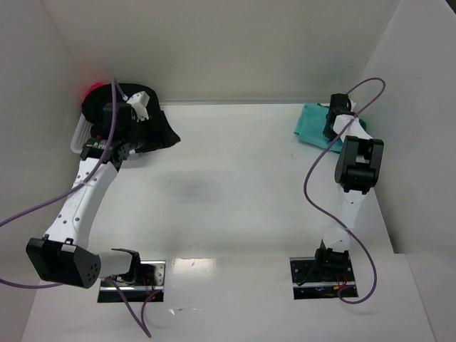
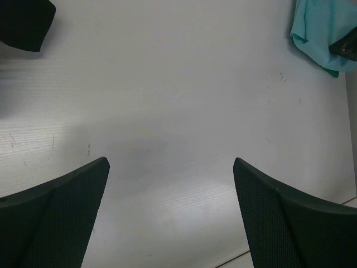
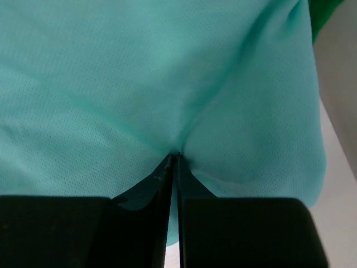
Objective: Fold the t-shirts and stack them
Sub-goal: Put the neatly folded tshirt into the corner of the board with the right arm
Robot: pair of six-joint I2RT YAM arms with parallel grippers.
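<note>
The light teal t-shirt (image 1: 312,122) lies folded at the back right of the table, with a green t-shirt edge (image 3: 326,14) showing from under it. My right gripper (image 1: 331,122) presses down on the teal t-shirt (image 3: 111,84) and is shut on a pinched fold of it (image 3: 177,156). The black t-shirt (image 1: 100,107) is heaped in a white basket (image 1: 77,139) at the back left, and a bit of red-pink t-shirt (image 1: 91,91) shows behind it. Beside that heap my left gripper (image 1: 165,135) hovers open over bare table (image 2: 170,163), holding nothing.
White walls close in the table at the back and both sides. Purple cables loop from both arms. In the left wrist view the black cloth (image 2: 22,22) is at the top left and the teal t-shirt (image 2: 321,28) at the top right.
</note>
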